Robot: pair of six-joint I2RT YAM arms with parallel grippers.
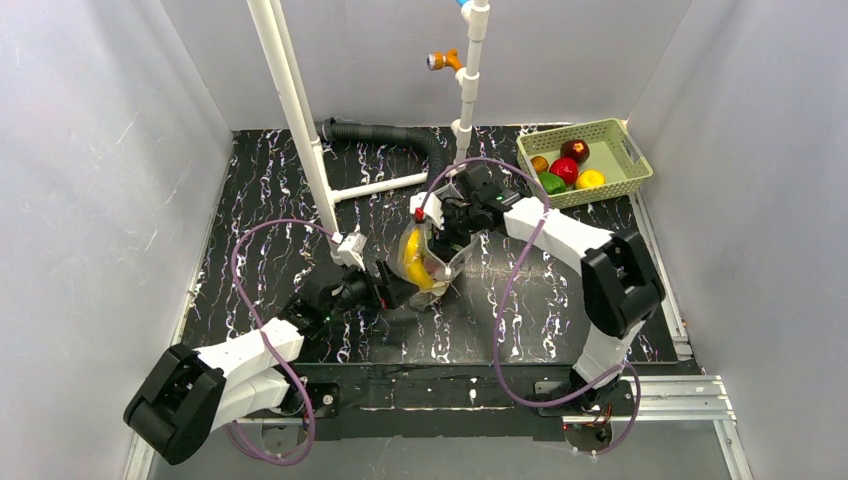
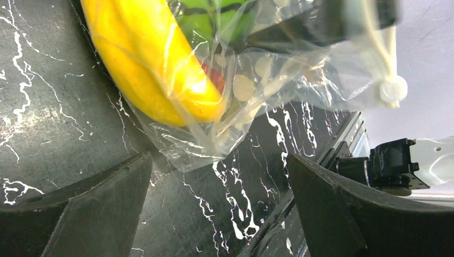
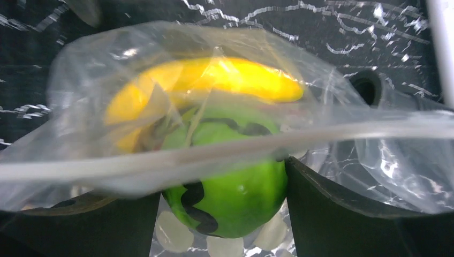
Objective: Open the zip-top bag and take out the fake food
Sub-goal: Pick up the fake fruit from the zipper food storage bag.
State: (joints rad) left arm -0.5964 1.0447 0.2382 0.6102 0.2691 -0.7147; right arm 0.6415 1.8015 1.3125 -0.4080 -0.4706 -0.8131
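The zip-top bag (image 1: 432,262) stands mid-surface with a banana (image 1: 412,268) inside. The left tool (image 2: 218,160) (jaws wide apart, holding nothing) is just near-left of its bottom corner. The right tool (image 3: 222,182) straddles the green watermelon (image 3: 235,211) at the far-right mouth; whether it is clamped, I cannot tell.
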